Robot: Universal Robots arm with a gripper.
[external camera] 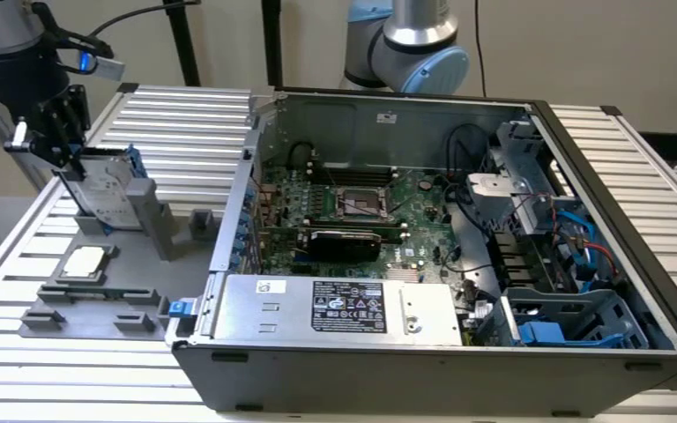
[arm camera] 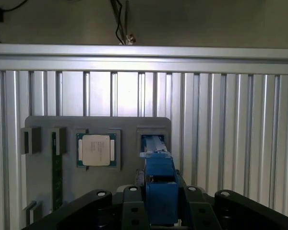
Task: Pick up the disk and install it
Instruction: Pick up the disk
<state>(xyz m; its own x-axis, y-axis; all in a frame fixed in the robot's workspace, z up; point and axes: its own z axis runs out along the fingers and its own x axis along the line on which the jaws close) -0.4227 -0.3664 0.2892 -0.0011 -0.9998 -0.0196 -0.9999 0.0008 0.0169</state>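
The disk [external camera: 103, 189] stands on edge at the exterior view's left, a silver-grey drive with a white label in a blue carrier frame. My gripper [external camera: 77, 166] comes down on its top edge and is shut on it. The disk's lower end is at the grey upright holder [external camera: 156, 220]; I cannot tell whether it still sits in the slot. In the wrist view the blue carrier edge of the disk [arm camera: 159, 184] runs out from between the black fingers of my gripper [arm camera: 159, 206] toward the holder slot [arm camera: 152, 141].
The open computer case [external camera: 574, 141] lies at the exterior view's right, with a motherboard [external camera: 351, 207], a silver power supply box [external camera: 338, 304] and a blue drive cage [external camera: 562, 322]. A grey fixture plate [external camera: 80, 304] carries a square processor chip [external camera: 85, 262]. Ribbed aluminium table [external camera: 186, 115] all around.
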